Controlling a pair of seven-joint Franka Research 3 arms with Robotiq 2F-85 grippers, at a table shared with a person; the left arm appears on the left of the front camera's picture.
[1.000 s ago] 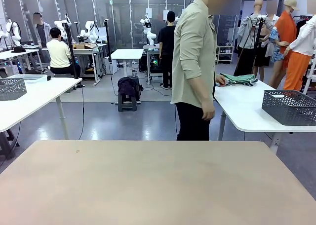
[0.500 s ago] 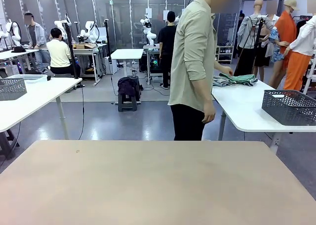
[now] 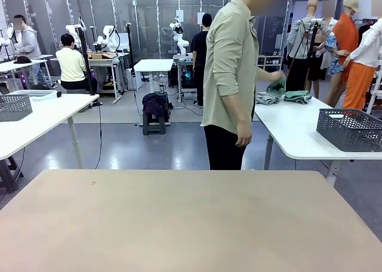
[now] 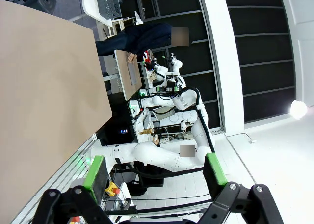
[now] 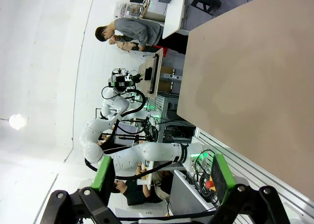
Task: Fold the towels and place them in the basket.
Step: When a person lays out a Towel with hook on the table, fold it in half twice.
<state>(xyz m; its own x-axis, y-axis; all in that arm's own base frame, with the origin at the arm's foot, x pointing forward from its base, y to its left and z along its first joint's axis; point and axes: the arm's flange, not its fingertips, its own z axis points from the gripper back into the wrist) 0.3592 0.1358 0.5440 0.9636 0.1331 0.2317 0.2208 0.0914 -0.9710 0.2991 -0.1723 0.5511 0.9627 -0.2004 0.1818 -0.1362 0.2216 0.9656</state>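
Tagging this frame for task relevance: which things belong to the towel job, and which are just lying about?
Job:
- towels on the white side table
- one towel lifted by the person's hand
- basket

Lying about:
- second basket, far left

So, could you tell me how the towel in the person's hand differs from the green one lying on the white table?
The held towel hangs from the person's hand; the other towel lies on the white table. The held towel is bunched; the other towel is flat, seemingly folded. Both are green.
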